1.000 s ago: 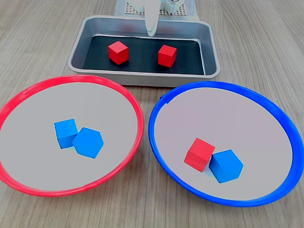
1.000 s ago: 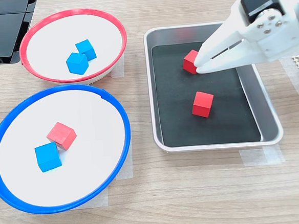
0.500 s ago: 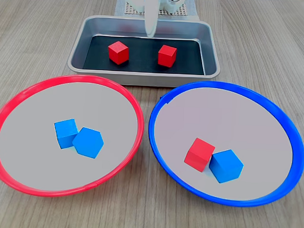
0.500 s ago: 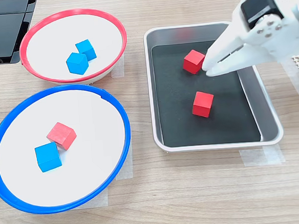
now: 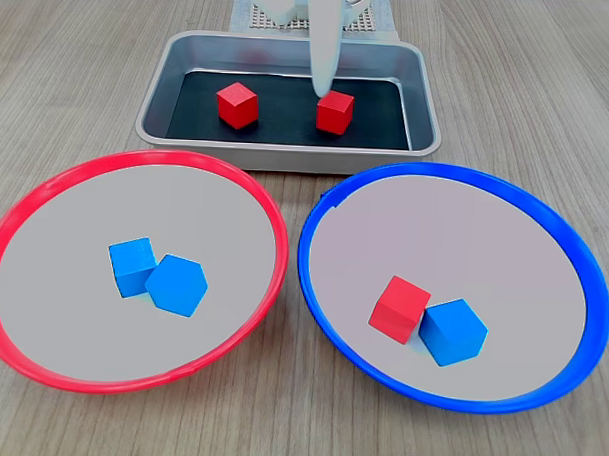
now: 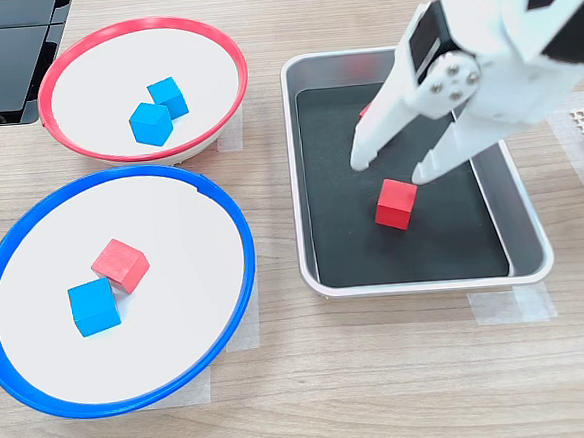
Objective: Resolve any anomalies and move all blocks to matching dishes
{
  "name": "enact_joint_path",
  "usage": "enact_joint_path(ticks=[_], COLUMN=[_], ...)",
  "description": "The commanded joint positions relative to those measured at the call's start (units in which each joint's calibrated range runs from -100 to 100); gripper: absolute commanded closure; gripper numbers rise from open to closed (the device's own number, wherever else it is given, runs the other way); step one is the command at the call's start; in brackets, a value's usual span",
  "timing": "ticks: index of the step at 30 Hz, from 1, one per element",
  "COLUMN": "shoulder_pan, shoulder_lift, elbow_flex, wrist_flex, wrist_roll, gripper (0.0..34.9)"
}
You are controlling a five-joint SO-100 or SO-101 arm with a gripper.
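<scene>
My white arm reaches in from the second exterior view's right, wrist pitched steeply down; my gripper (image 6: 394,170) hangs with its jaws parted, a clear gap between the two long white fingers (image 6: 378,128); both tips point downward, neither pressed against anything; in the first exterior view only one narrow white finger (image 5: 324,44) shows, dropping straight down from the top edge, the rest of my arm cut off above.

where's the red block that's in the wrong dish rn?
The red block sits in the blue-rimmed dish, on the first exterior view's right, touching a blue block on its right side.
</scene>
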Motion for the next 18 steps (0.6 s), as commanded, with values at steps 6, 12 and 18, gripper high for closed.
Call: enact_joint_path(ticks=[6,12,18], shoulder_pan=[-3.13,-3.88,-4.54], shoulder_lift=[14.95,19.22,18.88], elbow_flex=[-8.76,-9.4,-12.31], wrist_flex=[3.47,1.08,1.16], wrist_roll=[-1.76,-1.86,-0.54], gripper=[18.2,27.5,34.6])
